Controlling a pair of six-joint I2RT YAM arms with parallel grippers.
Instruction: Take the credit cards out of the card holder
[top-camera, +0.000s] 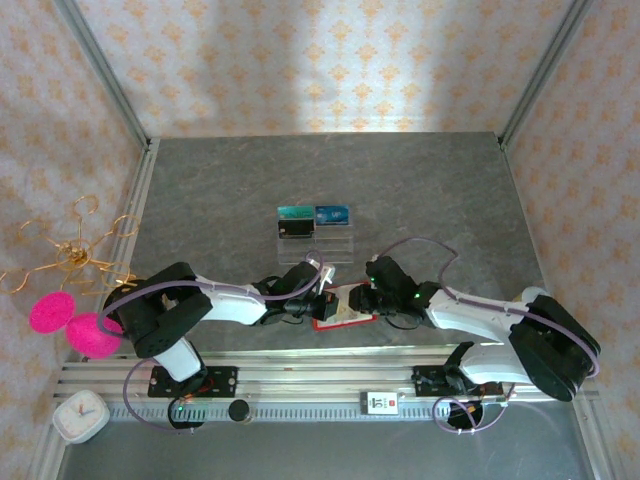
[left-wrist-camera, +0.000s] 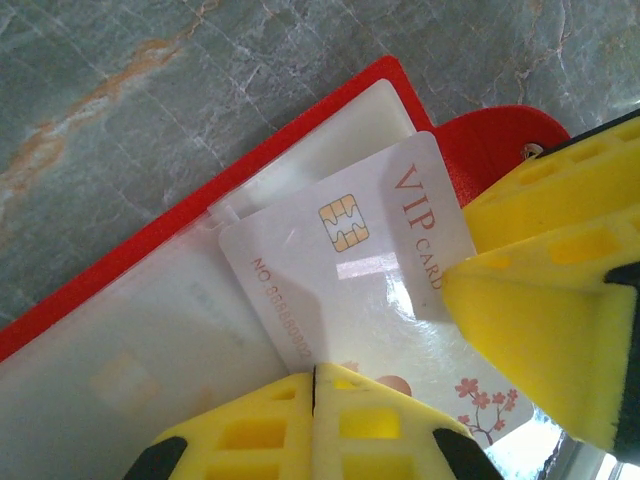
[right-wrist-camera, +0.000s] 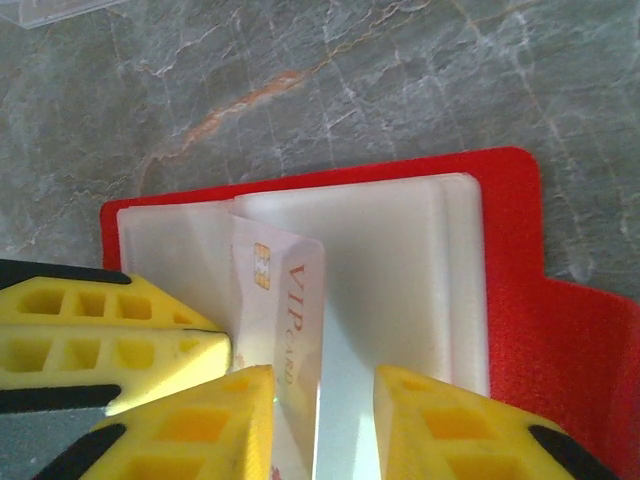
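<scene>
Yellow fingers of the left gripper (left-wrist-camera: 313, 378) sit closest in the left wrist view. They are pressed together on the near edge of the pale card (left-wrist-camera: 340, 280). That card is part-way out of the open red holder (left-wrist-camera: 490, 140), with its left end on top of the pocket. The pinch looks shallow, so a hard pull may slip off.

Right wrist view: the right gripper (right-wrist-camera: 322, 400) has its fingers apart, straddling the card's free edge above the pocket. The card bows upward here. If one of those fingers bears on it, it would pin what the other arm is pulling. The two grippers are nearly touching, so a bump is a real risk.

Top view: the holder lies spread on the table (top-camera: 450, 190) near the near edge, between the grippers. Bare table opens to the left, right and beyond. The clear tray (top-camera: 345, 245) sits apart on the far side.
</scene>
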